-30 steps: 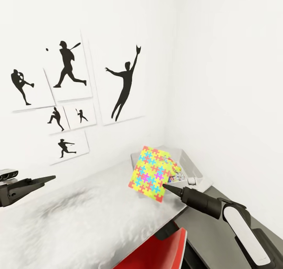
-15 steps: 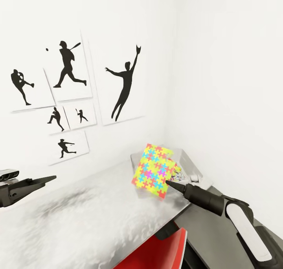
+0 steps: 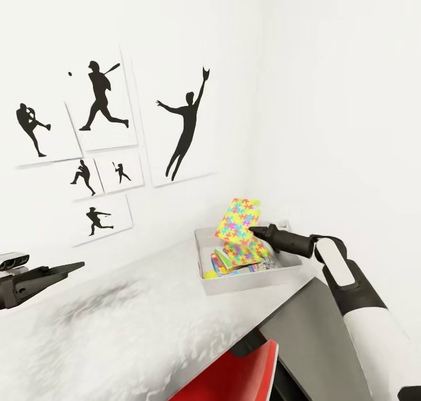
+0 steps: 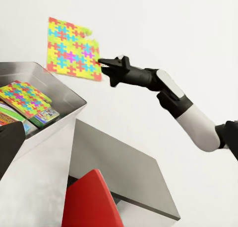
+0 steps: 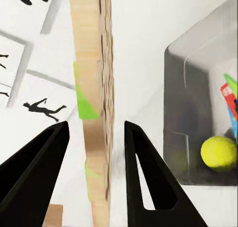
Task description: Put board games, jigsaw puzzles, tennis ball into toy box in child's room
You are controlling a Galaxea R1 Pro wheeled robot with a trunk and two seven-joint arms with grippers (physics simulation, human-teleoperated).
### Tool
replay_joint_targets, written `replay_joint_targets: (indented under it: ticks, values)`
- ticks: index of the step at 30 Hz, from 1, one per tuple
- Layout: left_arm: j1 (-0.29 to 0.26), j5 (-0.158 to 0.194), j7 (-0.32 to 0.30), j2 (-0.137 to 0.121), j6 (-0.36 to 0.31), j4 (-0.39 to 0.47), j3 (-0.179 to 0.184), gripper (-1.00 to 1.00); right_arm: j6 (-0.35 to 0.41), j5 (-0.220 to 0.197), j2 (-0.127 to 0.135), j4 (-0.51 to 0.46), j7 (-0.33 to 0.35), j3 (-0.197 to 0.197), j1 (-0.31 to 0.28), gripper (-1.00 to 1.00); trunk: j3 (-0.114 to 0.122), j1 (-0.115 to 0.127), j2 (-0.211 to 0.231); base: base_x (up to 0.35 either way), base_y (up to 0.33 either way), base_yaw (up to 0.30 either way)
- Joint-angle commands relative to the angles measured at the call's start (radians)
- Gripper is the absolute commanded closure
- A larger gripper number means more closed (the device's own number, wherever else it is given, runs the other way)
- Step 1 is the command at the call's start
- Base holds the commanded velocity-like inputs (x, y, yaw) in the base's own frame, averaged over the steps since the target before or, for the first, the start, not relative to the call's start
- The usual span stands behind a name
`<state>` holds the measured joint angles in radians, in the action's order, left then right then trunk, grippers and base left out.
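One jigsaw puzzle (image 3: 237,218) hangs nearly upright above the toy box (image 3: 257,275), at the tip of my right gripper (image 3: 252,230). In the right wrist view this puzzle (image 5: 95,113) stands edge-on between the spread fingers (image 5: 37,172), with a gap showing on each side. The other jigsaw puzzle (image 4: 22,98) lies in the toy box (image 4: 62,95) on top of a board game (image 4: 45,116). The tennis ball (image 5: 218,153) rests in a corner of the toy box (image 5: 184,113). My left gripper (image 3: 61,269) hovers over the light table top (image 3: 134,325), far from the box.
The toy box sits in the corner where two white walls meet; silhouette posters (image 3: 181,126) hang on the left wall. The table's dark grey part (image 4: 119,162) runs along the right wall. A red chair (image 3: 234,372) stands below the table edge.
My right gripper has lifted the jigsaw puzzle up and back, from in front of the toy box to above it. The sheet now stands more upright. The left arm has stayed put.
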<state>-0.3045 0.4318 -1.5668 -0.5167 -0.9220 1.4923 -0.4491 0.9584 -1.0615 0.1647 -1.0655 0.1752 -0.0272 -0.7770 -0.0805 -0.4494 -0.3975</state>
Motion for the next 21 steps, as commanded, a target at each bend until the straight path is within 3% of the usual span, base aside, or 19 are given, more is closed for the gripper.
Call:
replay_joint_targets:
  ticks: [1, 4, 7, 18, 21]
  values:
    - [-0.001, -0.001, -0.004, 0.000, -0.011, 0.000, 0.000, -1.00, -0.002, 0.004, -0.012, 0.032, -0.042, -0.001, -0.026, 1.00, -0.002, -0.001, -0.002, 0.000, 0.000, 0.000]
    - [-0.001, -0.001, -0.004, -0.001, -0.010, 0.000, 0.000, -1.00, -0.029, 0.000, -0.047, 0.087, -0.175, 0.004, -0.061, 1.00, -0.002, -0.001, -0.002, 0.000, 0.000, 0.000]
    - [-0.001, -0.001, -0.004, 0.000, -0.011, 0.000, 0.000, -1.00, -0.060, -0.002, -0.063, 0.101, -0.227, 0.017, -0.070, 1.00, -0.002, -0.001, -0.002, 0.000, 0.000, 0.000]
    - [-0.001, -0.001, -0.004, 0.000, -0.011, 0.000, 0.001, -1.00, -0.079, 0.000, -0.068, 0.118, -0.248, 0.034, -0.073, 1.00, -0.008, -0.001, -0.002, 0.000, 0.000, 0.000]
    - [-0.001, -0.001, -0.004, 0.000, -0.011, 0.000, 0.000, -1.00, -0.114, -0.001, -0.068, 0.128, -0.249, 0.045, -0.072, 1.00, -0.012, -0.001, -0.002, 0.000, 0.000, 0.000]
